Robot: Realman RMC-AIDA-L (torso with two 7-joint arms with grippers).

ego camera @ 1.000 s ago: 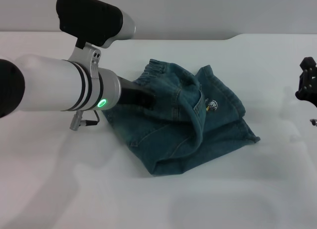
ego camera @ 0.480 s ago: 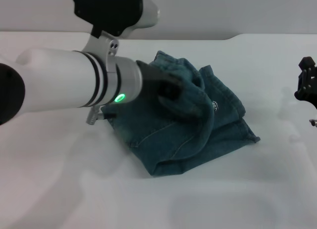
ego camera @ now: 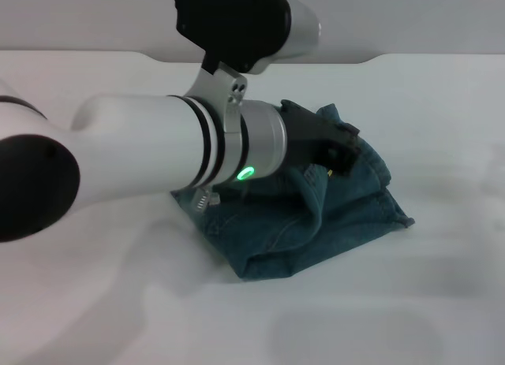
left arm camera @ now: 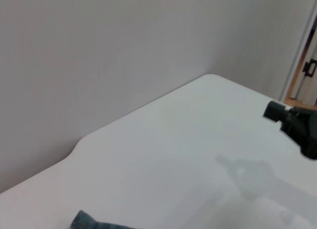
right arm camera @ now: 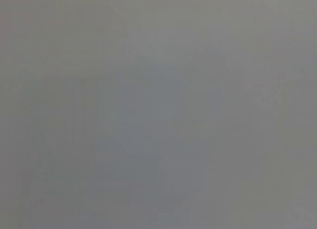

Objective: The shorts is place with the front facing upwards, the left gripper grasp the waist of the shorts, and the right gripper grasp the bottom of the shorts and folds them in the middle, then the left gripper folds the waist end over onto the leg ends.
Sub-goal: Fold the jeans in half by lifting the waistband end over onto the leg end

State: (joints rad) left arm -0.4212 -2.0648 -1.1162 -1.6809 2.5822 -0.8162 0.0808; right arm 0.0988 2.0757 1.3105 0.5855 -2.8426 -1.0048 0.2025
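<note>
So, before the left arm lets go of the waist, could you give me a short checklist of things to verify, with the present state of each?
1. Left end effector over the shorts: ok.
2. Waist carried onto the leg ends: cannot tell, the arm hides it.
3. Left end effector closed on denim: cannot tell.
4. Shorts wholly on the table: ok.
5. Right end effector clear of the cloth: ok, it shows far off in the left wrist view.
6. Fold lying flat: not ok, the fabric is bunched.
</note>
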